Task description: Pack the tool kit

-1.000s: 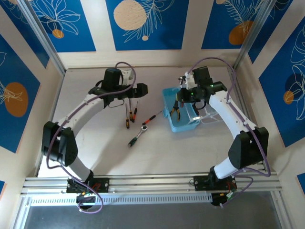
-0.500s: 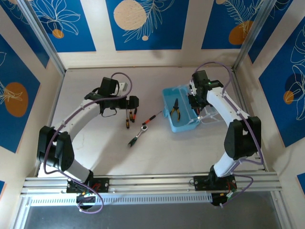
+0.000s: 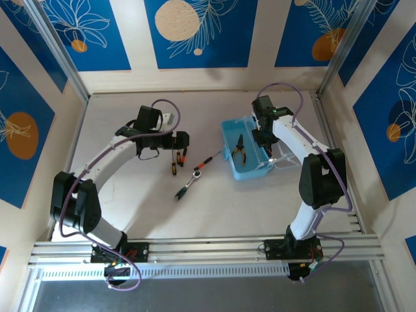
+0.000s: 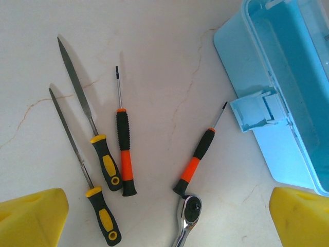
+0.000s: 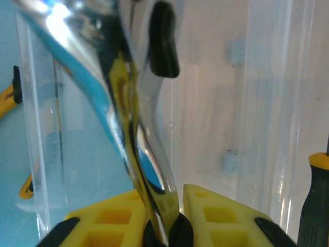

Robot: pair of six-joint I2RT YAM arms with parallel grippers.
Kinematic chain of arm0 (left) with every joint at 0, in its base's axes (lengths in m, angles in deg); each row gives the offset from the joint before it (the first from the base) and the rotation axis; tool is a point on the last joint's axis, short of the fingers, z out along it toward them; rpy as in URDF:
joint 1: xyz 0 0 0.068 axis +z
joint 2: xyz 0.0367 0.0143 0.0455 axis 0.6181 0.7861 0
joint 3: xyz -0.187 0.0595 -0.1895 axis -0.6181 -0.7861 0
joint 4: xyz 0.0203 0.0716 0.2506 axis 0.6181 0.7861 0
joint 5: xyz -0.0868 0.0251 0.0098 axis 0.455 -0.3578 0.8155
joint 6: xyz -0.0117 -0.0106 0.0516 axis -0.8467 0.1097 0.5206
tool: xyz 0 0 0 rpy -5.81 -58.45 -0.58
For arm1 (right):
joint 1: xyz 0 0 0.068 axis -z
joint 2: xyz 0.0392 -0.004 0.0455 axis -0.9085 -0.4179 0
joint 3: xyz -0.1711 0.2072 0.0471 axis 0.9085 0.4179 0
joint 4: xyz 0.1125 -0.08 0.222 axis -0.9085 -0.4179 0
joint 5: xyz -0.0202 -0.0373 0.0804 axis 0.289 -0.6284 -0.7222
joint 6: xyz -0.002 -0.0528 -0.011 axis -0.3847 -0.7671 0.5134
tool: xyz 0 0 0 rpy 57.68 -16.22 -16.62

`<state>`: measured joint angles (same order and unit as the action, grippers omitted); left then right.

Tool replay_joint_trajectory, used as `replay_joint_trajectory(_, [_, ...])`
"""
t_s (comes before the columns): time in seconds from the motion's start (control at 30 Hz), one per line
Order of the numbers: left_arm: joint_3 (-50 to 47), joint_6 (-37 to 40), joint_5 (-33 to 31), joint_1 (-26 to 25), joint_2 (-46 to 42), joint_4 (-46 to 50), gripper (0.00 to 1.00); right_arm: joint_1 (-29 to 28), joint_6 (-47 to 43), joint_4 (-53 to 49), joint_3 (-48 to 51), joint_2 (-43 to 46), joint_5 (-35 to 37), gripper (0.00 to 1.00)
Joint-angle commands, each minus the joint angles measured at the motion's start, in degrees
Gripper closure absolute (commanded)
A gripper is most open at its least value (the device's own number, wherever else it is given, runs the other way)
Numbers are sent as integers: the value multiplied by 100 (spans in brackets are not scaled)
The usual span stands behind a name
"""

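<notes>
Moved since a second ago: your right arm's elbow has swung back and to the left and its wrist sits further back over the blue case (image 3: 252,172), while the left arm has drawn slightly toward its own side. Right fingers (image 5: 216,211): clamped on a shiny wrench (image 5: 123,98) close to the clear lid (image 3: 284,159). Left fingers (image 4: 36,213): wide apart, holding nothing, above two screwdrivers (image 4: 125,154), two files (image 4: 103,159) and a ratchet (image 4: 187,213) on the tabletop (image 4: 169,46), with the open case to their right and pliers (image 3: 239,149) inside it.

No word, number or brand mark could be read on the screwdriver handles (image 4: 125,154), the light-blue case (image 4: 241,62) or the far wall panels (image 3: 195,32). The chrome wrench (image 5: 128,103) in the right claw (image 5: 165,221) possibly bore a stamp, too blurred to tell.
</notes>
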<state>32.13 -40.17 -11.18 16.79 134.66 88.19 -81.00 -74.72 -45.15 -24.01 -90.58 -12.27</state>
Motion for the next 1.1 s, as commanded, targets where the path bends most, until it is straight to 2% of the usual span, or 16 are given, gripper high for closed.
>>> replay_joint_trajectory(0.0, [8,37,125,-6,-82,5,0,-46,-53,-25,-273,-12,158,71])
replay_joint_trajectory(0.13, [16,48,158,-10,-72,-4,0,-71,-51,-75,-324,-13,162,65])
replay_joint_trajectory(0.4, [-2,49,187,-8,-63,-17,0,-147,-46,-163,-407,118,29,59])
replay_joint_trajectory(0.57, [-35,61,191,0,-42,-17,0,-166,-19,-169,-421,270,-244,58])
replay_joint_trajectory(0.77, [-115,66,149,-6,-10,-38,0,-78,111,-14,-201,468,-987,60])
replay_joint_trajectory(1.07, [-213,108,84,-6,-18,-22,0,74,263,119,198,527,-1335,60])
